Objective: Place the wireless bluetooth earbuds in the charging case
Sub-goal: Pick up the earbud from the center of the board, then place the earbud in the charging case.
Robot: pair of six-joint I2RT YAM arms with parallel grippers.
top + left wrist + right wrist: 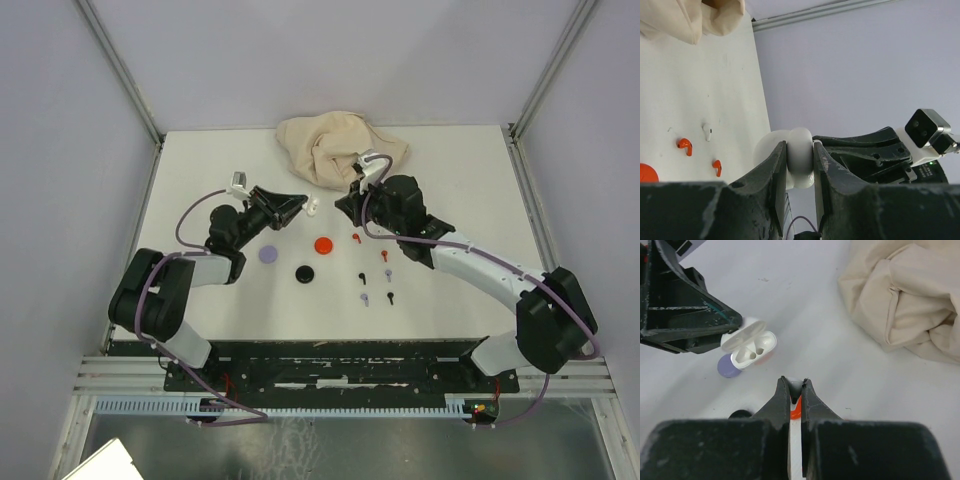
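One open charging case [752, 347] in left pincer [800, 152], sockets [753, 354] facing right pincer [796, 385]

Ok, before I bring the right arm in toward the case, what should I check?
1. Lid of the charging case open: ok.
2. Case clamped in the left end effector: ok.
3. Both sockets empty: ok in the right wrist view.
4. Something held in the right end effector: ok, shut on a white piece.
5. That piece is an earbud with its stem the right way round: cannot tell, the fingers hide it.
6. The cloth lies apart from the case: ok.
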